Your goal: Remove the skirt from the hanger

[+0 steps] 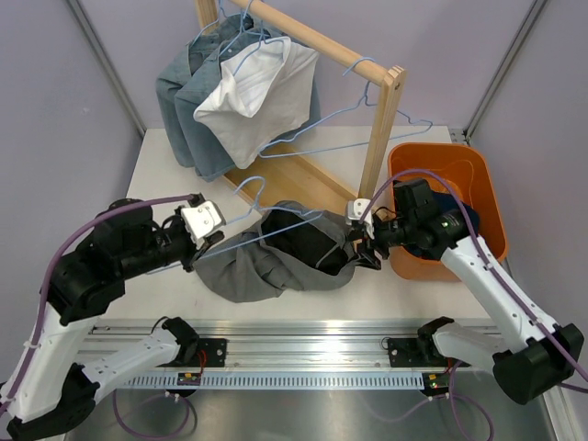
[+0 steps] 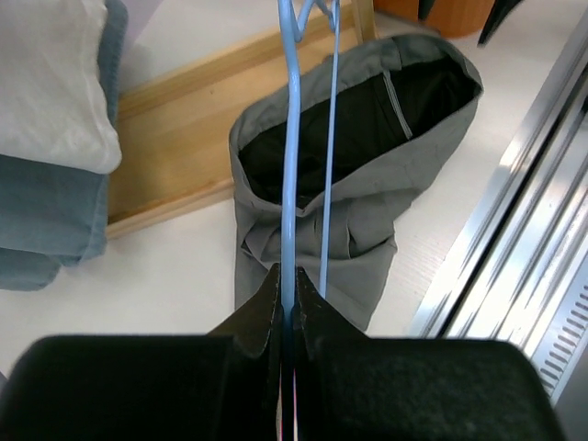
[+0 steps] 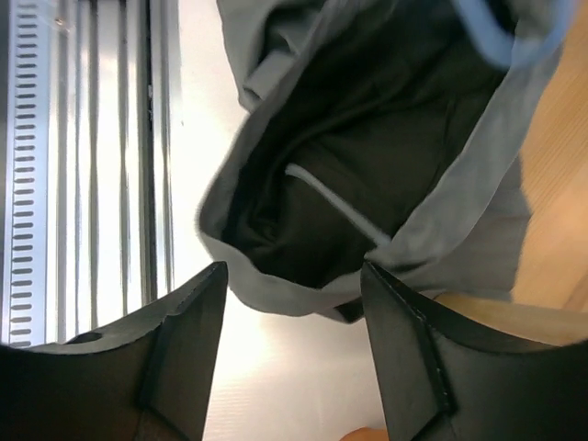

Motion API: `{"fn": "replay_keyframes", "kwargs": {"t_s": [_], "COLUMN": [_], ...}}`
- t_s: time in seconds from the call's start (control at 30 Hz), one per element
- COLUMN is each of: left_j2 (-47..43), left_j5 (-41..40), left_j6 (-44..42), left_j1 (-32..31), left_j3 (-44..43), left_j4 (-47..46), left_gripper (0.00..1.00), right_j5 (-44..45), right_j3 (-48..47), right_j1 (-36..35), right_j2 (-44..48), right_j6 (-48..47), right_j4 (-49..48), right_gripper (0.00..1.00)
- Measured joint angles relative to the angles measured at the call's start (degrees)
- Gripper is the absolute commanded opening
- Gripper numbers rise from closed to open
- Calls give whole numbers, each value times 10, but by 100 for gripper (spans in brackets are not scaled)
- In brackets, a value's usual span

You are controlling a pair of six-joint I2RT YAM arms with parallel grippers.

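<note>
Top external view: the grey skirt lies bunched on the white table between both arms, with the blue hanger across it. The left gripper pinches the hanger wire tight. The right gripper is spread wide at the skirt's right edge, holding nothing. An orange bin sits just right. A wooden rack of clothes stands on the far side.

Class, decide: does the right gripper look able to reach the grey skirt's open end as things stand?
Probably yes: the right gripper stands open just at the skirt's rim, nothing between them.

Wooden rack, white top, denim garments hanging, orange bin
</note>
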State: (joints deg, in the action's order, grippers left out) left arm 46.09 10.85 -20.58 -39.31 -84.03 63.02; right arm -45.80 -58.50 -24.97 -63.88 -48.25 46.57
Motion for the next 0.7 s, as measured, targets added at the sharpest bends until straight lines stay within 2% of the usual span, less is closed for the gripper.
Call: {"fn": "replay_keyframes", "kwargs": {"t_s": [0.23,0.4,0.7], "left_j2": [-2,12,54], "left_j5": [48,100,200], "left_j6": [0,6,42], "left_j1": [0,0,0], "left_j3": [75,95,115], "left_j4": [-19,-68,-163], "left_gripper": [0,0,0], "right_j5": [-70,-112,-54], "right_j3": [-128,-196,-207], "right_j1": [0,-5,-74], "right_j2": [22,3,-48], "right_j6": [-55,-52,54], "right_j4": [79,103,43], "right_gripper": [73,73,70]}}
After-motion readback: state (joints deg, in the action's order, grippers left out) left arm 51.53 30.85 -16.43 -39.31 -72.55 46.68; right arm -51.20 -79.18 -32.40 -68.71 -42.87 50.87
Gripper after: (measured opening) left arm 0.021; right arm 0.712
